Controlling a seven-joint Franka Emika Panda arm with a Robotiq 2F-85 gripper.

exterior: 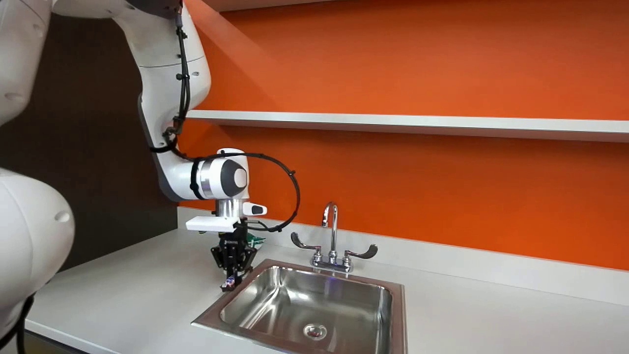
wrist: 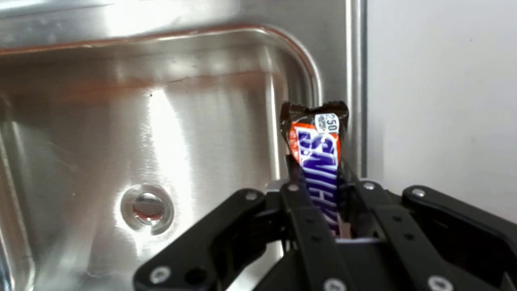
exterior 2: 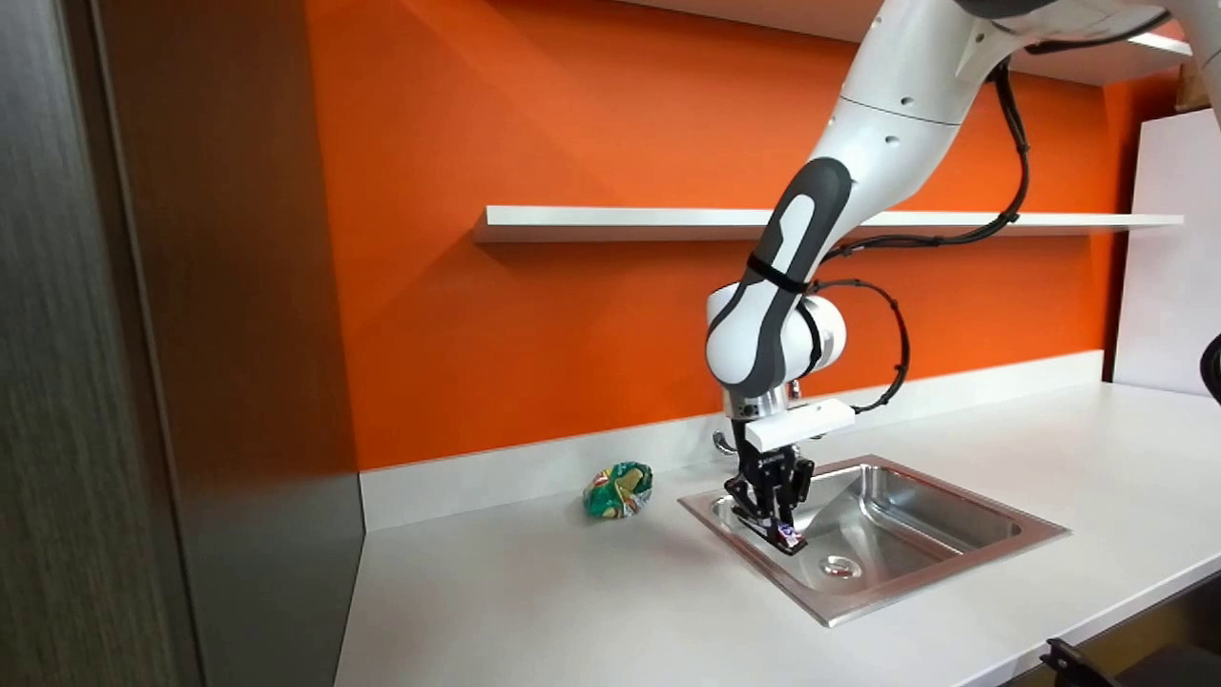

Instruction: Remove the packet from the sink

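Jaws clamping packet (wrist: 317, 151), only packet-wide apart | gripper (wrist: 320, 173) hovering over side rim of sink (wrist: 331, 52) | green wrapper (exterior 2: 618, 490) lying near sink

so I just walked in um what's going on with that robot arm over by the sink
The robot arm is there to get a small brown candy packet out of the sink, and its gripper has it clamped. The packet is held up, roughly over the side rim, not yet set down. A crinkled green packet rests on the counter nearby.

Dark brown packet (wrist: 317, 147) with purple, white and orange print, silvery sink (wrist: 218, 133), black hand (wrist: 321, 176), orange wall (exterior: 417, 59).
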